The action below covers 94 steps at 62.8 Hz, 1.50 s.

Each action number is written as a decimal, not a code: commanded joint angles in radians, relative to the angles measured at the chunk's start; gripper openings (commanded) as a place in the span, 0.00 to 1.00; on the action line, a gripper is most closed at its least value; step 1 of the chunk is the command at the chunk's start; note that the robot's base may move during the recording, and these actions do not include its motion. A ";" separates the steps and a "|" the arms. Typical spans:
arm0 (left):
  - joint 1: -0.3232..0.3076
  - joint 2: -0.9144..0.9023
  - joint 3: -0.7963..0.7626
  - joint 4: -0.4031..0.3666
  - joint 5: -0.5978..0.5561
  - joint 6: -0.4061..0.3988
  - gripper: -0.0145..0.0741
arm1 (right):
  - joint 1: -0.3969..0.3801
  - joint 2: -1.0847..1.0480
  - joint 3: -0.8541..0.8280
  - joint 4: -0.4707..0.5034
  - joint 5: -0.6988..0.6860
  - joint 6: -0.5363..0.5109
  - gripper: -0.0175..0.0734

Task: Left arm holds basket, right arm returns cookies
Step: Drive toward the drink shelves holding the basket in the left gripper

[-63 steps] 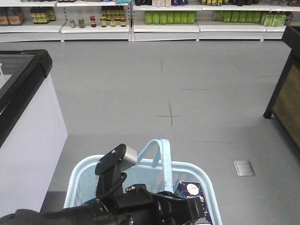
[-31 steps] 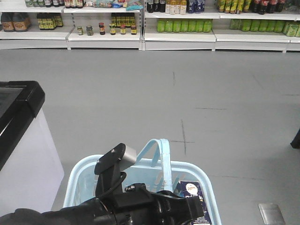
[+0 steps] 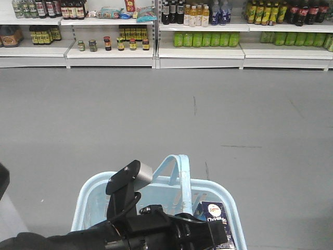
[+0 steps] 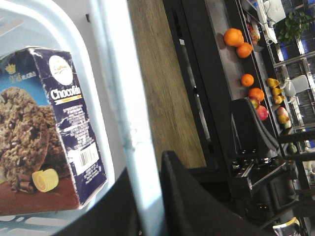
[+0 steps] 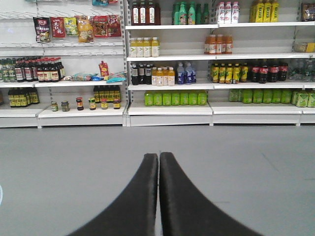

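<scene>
The light blue basket (image 3: 83,204) hangs at the bottom of the front view, its arched handles (image 3: 182,174) raised together. My left arm (image 3: 151,229), with its silver-grey-capped module (image 3: 138,174), reaches across the basket. The left gripper (image 4: 147,172) is shut on the handle (image 4: 120,98), which runs between both black fingers. The cookies (image 4: 49,132), a dark navy box, lie inside the basket by its right wall, also showing as cookies (image 3: 213,214) in the front view. My right gripper (image 5: 158,155) is shut on nothing, held in the air facing the shelves.
White store shelves (image 3: 197,49) with bottles and jars line the far side across open grey floor (image 3: 208,114). A black corner (image 3: 2,182) shows at the left edge. Beside the basket stands a wood-and-black stand (image 4: 162,73) with fruit (image 4: 241,42).
The whole view has swung: the white freezer at the left has slid almost out of frame and the dark stand at the right has gone. Basket, cookies and left arm keep their places.
</scene>
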 commanded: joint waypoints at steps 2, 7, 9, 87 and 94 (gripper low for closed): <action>-0.003 -0.038 -0.033 0.010 -0.052 0.011 0.16 | 0.001 -0.010 0.001 -0.006 -0.076 -0.003 0.19; -0.003 -0.038 -0.033 0.010 -0.052 0.011 0.16 | 0.001 -0.010 0.001 -0.006 -0.076 -0.003 0.19; -0.003 -0.038 -0.033 0.010 -0.052 0.011 0.16 | 0.001 -0.010 0.001 -0.006 -0.076 -0.003 0.19; -0.003 -0.038 -0.033 0.010 -0.053 0.011 0.16 | 0.001 -0.010 0.001 -0.006 -0.076 -0.004 0.19; -0.003 -0.038 -0.033 0.010 -0.053 0.011 0.16 | 0.001 -0.010 0.001 -0.006 -0.076 -0.004 0.19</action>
